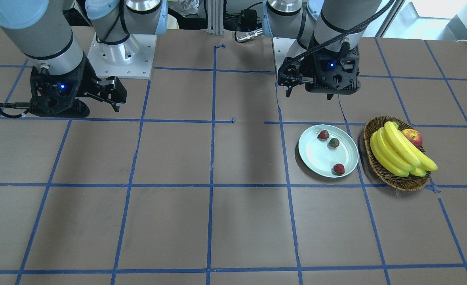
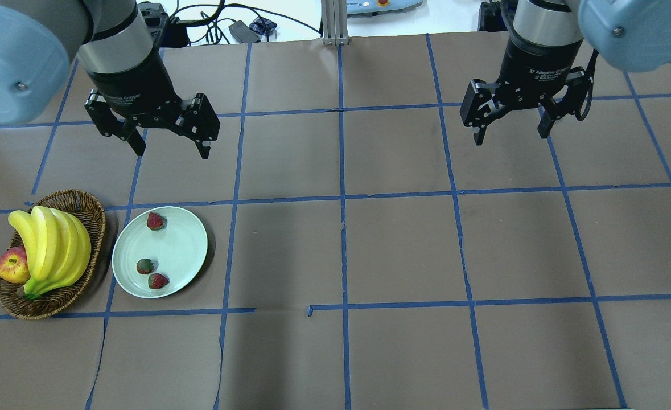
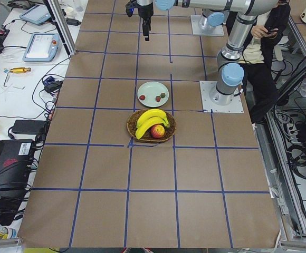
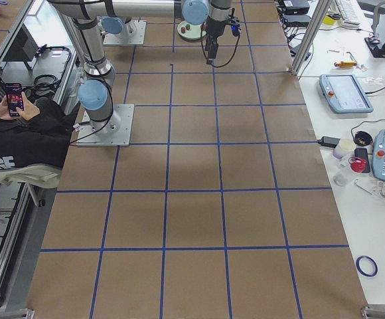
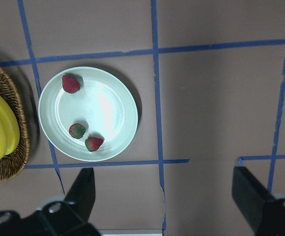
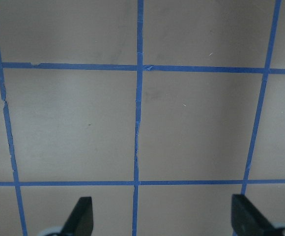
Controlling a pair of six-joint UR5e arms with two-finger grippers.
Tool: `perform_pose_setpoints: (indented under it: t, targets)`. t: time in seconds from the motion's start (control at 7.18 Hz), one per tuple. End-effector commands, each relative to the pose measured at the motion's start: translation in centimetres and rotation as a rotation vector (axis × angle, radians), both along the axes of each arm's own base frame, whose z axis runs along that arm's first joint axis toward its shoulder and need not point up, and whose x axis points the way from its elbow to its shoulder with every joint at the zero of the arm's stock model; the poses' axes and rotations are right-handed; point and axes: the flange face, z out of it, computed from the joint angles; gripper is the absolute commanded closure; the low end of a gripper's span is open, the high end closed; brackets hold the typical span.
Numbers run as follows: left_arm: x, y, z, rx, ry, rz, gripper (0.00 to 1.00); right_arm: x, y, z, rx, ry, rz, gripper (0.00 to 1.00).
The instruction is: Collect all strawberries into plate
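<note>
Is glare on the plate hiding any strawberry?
Left wrist view: a soft sheen on the middle of the round pale mint plate, yet the three small red strawberries lie clear of it, sharp. Front-facing view: a broad soft shadow crosses the brown paper table beside the plate, not on it.

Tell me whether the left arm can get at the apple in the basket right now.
Probably yes: the left gripper hangs open nearby, and the apple lies uncovered beside the bananas, though they crowd one side.
</note>
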Motion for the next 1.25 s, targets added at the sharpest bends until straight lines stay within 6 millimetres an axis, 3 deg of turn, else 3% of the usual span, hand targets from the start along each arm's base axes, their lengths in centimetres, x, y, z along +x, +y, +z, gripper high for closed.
perform_pose_setpoints:
  t: [0.0, 0.56, 1.11]
  targets:
    - [-0.3, 0.2, -0.3, 0.018, 0.025, 0.005, 0.00, 0.0, 0.1, 0.5, -0.009, -0.001, 0.001, 0.00]
    - [0.0, -0.4, -0.7, 0.019, 0.018, 0.004, 0.00, 0.3, 0.7, 1.8, -0.042, -0.027, -0.001, 0.00]
    - [0.0, -0.7, -1.3, 0.006, 0.014, 0.005, 0.00, 0.1, 0.6, 1.6, -0.042, -0.014, 0.001, 0.00]
